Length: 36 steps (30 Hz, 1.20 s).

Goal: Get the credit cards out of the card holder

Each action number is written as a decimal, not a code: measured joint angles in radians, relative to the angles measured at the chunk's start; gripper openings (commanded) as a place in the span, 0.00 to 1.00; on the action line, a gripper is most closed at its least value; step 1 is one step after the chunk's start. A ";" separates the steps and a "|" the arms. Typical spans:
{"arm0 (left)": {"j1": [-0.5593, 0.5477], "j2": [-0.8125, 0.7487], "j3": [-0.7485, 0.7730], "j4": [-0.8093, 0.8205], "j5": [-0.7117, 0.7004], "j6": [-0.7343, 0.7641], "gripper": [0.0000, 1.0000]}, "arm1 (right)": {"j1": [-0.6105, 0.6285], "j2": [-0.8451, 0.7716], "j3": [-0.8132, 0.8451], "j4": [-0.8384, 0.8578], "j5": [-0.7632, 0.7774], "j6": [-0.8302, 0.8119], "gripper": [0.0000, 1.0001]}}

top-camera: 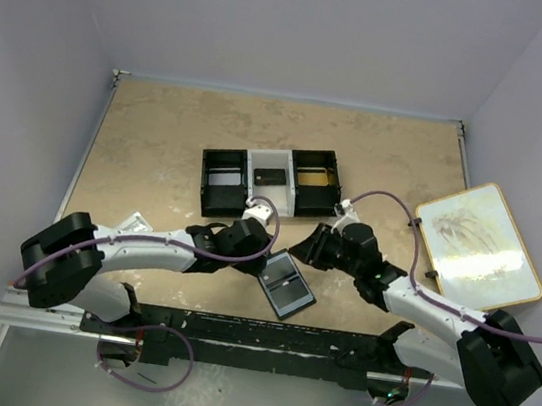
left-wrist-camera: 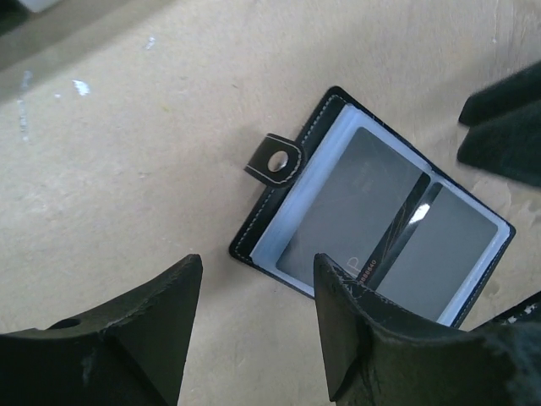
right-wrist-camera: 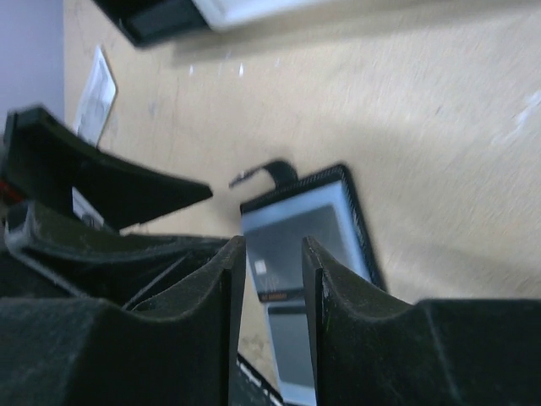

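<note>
Card holder (right-wrist-camera: 325,216) lies open, apparently flat.

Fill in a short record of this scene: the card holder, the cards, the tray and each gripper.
card holder: lying open, strap out to one side
sleeved cards: two dark ones, both in the clear sleeves
tray: dark card in the middle compartment, gold-tan card in the compartment beside it
left gripper: open, empty, close to the holder
right gripper: open, empty, pointing at the holder

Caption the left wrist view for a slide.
Open left gripper above the opened card holder, dark cards in its clear sleeves.
</note>
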 measured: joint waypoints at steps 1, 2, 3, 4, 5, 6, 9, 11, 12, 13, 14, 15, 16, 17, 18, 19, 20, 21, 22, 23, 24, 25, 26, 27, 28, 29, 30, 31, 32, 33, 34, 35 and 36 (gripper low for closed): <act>-0.003 0.018 0.007 0.002 0.016 0.010 0.53 | 0.009 -0.012 -0.021 0.007 -0.001 0.011 0.36; -0.005 0.036 0.014 0.005 0.031 0.023 0.53 | 0.034 -0.019 -0.036 0.012 -0.002 0.021 0.36; -0.006 0.045 0.019 0.004 0.038 0.031 0.53 | 0.051 -0.025 -0.053 0.023 -0.004 0.032 0.36; -0.008 0.054 0.023 0.004 0.042 0.039 0.53 | 0.072 -0.029 -0.076 0.043 -0.006 0.047 0.35; -0.011 0.061 0.028 0.003 0.042 0.048 0.53 | 0.089 -0.030 -0.101 0.068 -0.010 0.065 0.35; -0.011 0.067 0.034 0.002 0.042 0.058 0.53 | 0.104 -0.029 -0.126 0.094 -0.014 0.085 0.36; -0.011 0.088 0.066 -0.010 0.039 0.085 0.52 | 0.130 -0.008 -0.183 0.165 -0.022 0.142 0.36; -0.011 0.108 0.096 -0.015 0.037 0.107 0.51 | 0.140 0.026 -0.208 0.211 -0.019 0.174 0.36; -0.011 0.117 0.109 -0.014 0.035 0.117 0.50 | 0.143 0.047 -0.212 0.231 -0.019 0.186 0.35; -0.011 0.127 0.119 -0.013 0.032 0.122 0.50 | 0.144 0.071 -0.214 0.251 -0.018 0.195 0.34; -0.011 0.136 0.126 -0.012 0.030 0.129 0.49 | 0.144 0.094 -0.214 0.275 -0.018 0.205 0.34; -0.011 0.145 0.130 -0.011 0.028 0.138 0.49 | 0.147 0.115 -0.214 0.298 -0.015 0.216 0.33; -0.011 0.151 0.132 -0.011 0.026 0.142 0.48 | 0.151 0.129 -0.213 0.312 -0.005 0.225 0.33; -0.011 0.156 0.132 -0.011 0.025 0.143 0.48 | 0.155 0.143 -0.213 0.325 0.005 0.238 0.33; -0.011 0.161 0.132 -0.012 0.025 0.145 0.48 | 0.159 0.154 -0.213 0.333 0.017 0.253 0.33; -0.011 0.166 0.132 -0.012 0.025 0.146 0.48 | 0.164 0.158 -0.214 0.342 0.029 0.267 0.33; -0.011 0.172 0.132 -0.011 0.025 0.146 0.47 | 0.166 0.159 -0.217 0.351 0.040 0.281 0.33; -0.011 0.175 0.132 -0.011 0.025 0.146 0.47 | 0.167 0.155 -0.223 0.359 0.052 0.291 0.34; -0.011 0.180 0.132 -0.012 0.026 0.146 0.47 | 0.170 0.148 -0.230 0.361 0.060 0.301 0.34; -0.011 0.183 0.132 -0.011 0.026 0.146 0.46 | 0.170 0.138 -0.235 0.359 0.065 0.307 0.35; -0.011 0.187 0.132 -0.010 0.026 0.146 0.45 | 0.170 0.119 -0.240 0.347 0.075 0.312 0.35; -0.011 0.189 0.132 -0.008 0.026 0.145 0.45 | 0.170 0.105 -0.241 0.337 0.079 0.312 0.36; -0.011 0.192 0.132 -0.005 0.026 0.145 0.44 | 0.170 0.081 -0.241 0.320 0.084 0.312 0.36; -0.011 0.194 0.132 -0.003 0.027 0.145 0.44 | 0.170 0.066 -0.241 0.310 0.086 0.312 0.36; -0.011 0.196 0.132 -0.001 0.030 0.145 0.42 | 0.170 0.051 -0.241 0.298 0.090 0.312 0.36; -0.011 0.198 0.132 0.002 0.032 0.145 0.41 | 0.170 0.041 -0.242 0.289 0.095 0.312 0.35; -0.011 0.200 0.132 0.005 0.035 0.144 0.40 | 0.170 0.037 -0.245 0.289 0.099 0.315 0.35; -0.011 0.203 0.132 0.009 0.040 0.144 0.38 | 0.170 0.035 -0.250 0.291 0.103 0.319 0.34; -0.011 0.207 0.132 0.014 0.047 0.144 0.36 | 0.170 0.036 -0.257 0.294 0.105 0.323 0.34; -0.011 0.212 0.132 0.019 0.053 0.143 0.35 | 0.170 0.037 -0.266 0.293 0.109 0.332 0.34; -0.011 0.216 0.132 0.022 0.061 0.142 0.33 | 0.170 0.041 -0.272 0.295 0.111 0.340 0.33; -0.011 0.218 0.132 0.024 0.068 0.142 0.31 | 0.170 0.045 -0.274 0.298 0.113 0.350 0.33; -0.011 0.220 0.132 0.027 0.074 0.142 0.30 | 0.170 0.048 -0.274 0.304 0.118 0.356 0.33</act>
